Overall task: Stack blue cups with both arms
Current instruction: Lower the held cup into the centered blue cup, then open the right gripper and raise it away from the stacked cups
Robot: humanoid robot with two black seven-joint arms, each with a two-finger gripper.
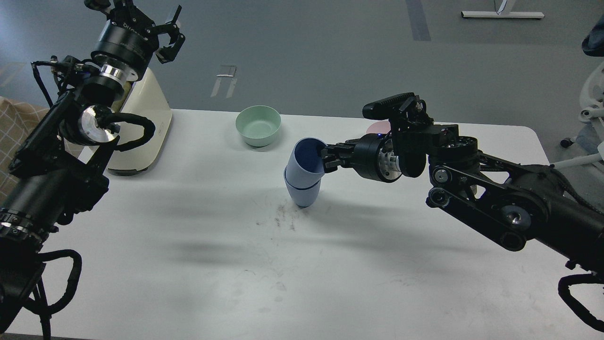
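Two light-blue cups stand mid-table. The lower cup (304, 194) stands upright on the white table (188, 245). The upper cup (301, 163) sits in its mouth, tilted to the right. My right gripper (325, 158) comes in from the right and is shut on the upper cup's right rim. My left gripper (165, 33) is raised high at the far left, open and empty, far from the cups.
A green bowl (258, 125) stands behind the cups. A pink bowl (378, 126) shows partly behind my right arm. A cream appliance (144, 127) stands at the back left under my left arm. Dark smudges mark the table in front of the cups.
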